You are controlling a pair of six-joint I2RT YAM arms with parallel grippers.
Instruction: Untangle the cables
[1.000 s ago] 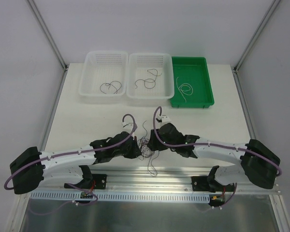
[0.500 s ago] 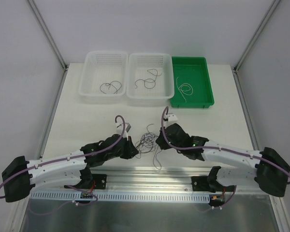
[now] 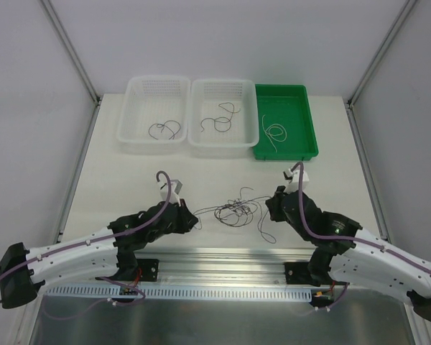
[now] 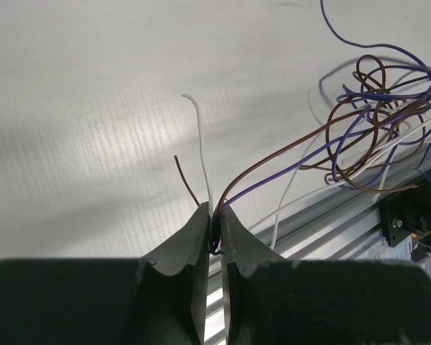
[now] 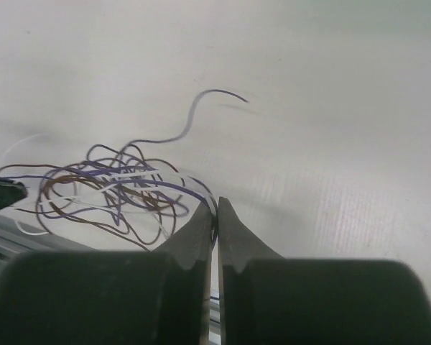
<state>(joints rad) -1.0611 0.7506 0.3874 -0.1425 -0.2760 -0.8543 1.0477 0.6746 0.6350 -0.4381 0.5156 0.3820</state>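
Observation:
The cables form a loose tangle of purple, brown and white strands, stretched out sideways between the two arms near the table's front. My left gripper is at the tangle's left end. In the left wrist view it is shut on white, brown and purple strands, and the clump lies to the right. My right gripper is at the right end. Its wrist view shows it shut on purple and white strands running out of the clump. One free strand trails toward the rail.
At the back stand two white baskets, each with a few dark cables, and a green tray with a white cable. An aluminium rail runs along the near table edge.
The right gripper has shut on strands of the clump. Both arms have drawn apart, left going left and right going right, and the tangle has spread out wider between them.

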